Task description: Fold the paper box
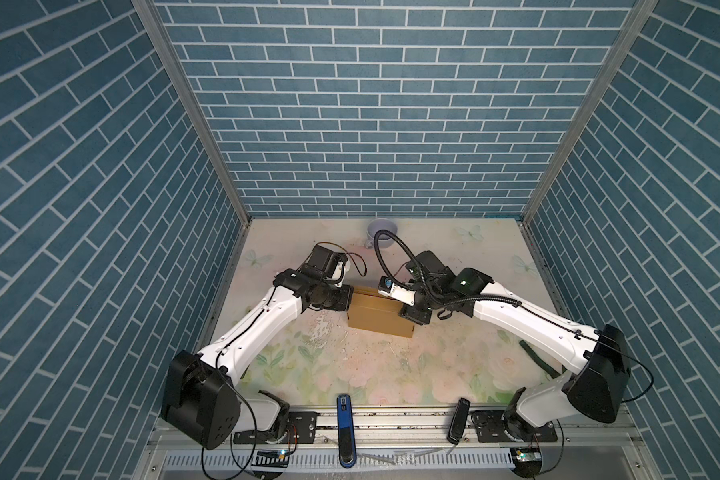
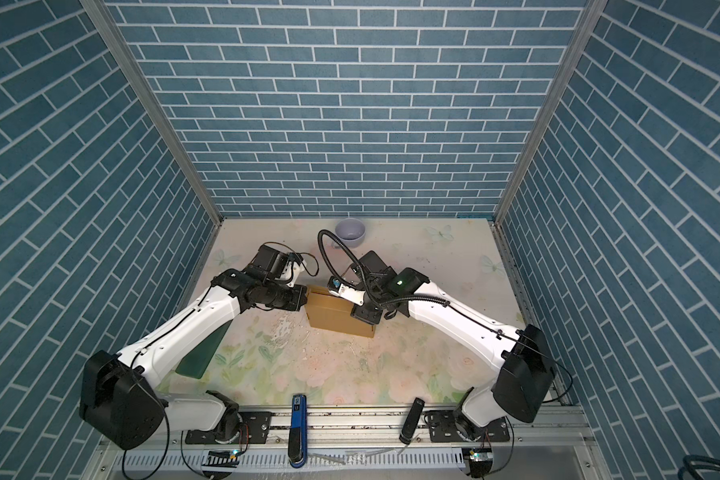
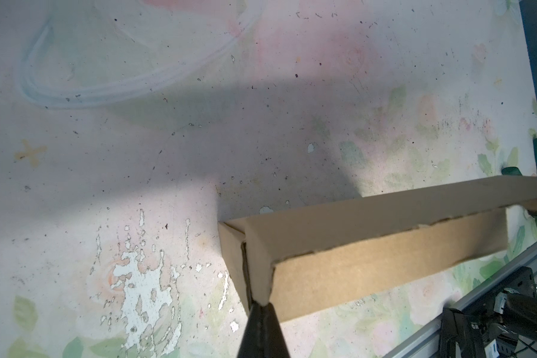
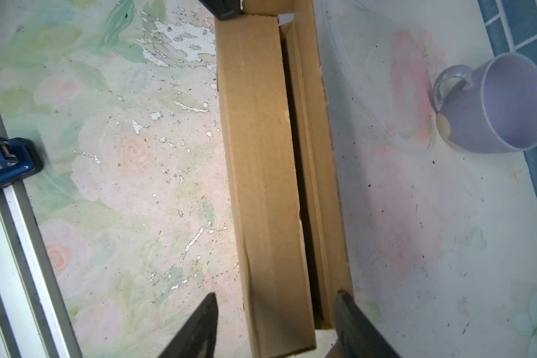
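Cardboard, a shallow plain brown paper box, lies on the flowered desk with its long axis arm to arm, left pincer clamped on one end corner, right pincer wide astride the other.

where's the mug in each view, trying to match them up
top view: mug just above centre, beyond the box.
top view: mug just above centre, beyond the box.
left wrist: not in it.
right wrist: mug at the right edge, apart from the box.
shared landmark: the box, also in the left wrist view.
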Controlling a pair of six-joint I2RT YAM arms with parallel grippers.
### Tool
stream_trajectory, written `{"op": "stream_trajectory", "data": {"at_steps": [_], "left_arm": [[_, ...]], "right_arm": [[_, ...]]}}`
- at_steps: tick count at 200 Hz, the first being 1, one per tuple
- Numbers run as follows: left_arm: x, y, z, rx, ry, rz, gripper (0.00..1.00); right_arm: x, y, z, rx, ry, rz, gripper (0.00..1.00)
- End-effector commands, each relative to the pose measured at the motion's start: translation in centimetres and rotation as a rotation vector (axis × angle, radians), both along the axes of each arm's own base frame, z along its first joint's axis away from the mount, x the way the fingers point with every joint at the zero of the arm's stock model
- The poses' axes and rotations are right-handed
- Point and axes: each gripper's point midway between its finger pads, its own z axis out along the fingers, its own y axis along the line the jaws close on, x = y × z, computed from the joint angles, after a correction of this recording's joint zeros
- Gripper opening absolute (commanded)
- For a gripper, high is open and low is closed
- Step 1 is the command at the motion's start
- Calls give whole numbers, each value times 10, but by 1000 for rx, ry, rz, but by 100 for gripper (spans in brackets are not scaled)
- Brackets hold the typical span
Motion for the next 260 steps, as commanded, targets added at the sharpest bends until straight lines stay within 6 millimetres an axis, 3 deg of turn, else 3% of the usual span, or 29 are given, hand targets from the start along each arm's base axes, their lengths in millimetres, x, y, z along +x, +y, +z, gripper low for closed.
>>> {"op": "stream_trajectory", "data": {"at_steps": [1,26,65,121,135,168,260], "left_arm": [[-11,7,-19,46,55,-2,0],[-12,7,-19,46,57,-3,0],[-12,8,-21,48,59,-3,0],[-13,7,-21,46,59,-3,0],[-13,8,-21,48,59,-4,0],[-13,8,-21,51,58,-3,0],[-12,8,-21,49,58,-3,0]], "right_arm": [[6,11,14,3,-72,44,61],[10,12,14,-16,-131,39,60],[12,13,33,23,-169,32,61],[21,14,27,-30,-190,31,70],[22,16,30,-18,-195,31,75],[21,19,40,12,-202,43,79],[10,29,12,-30,-12,102,86]]}}
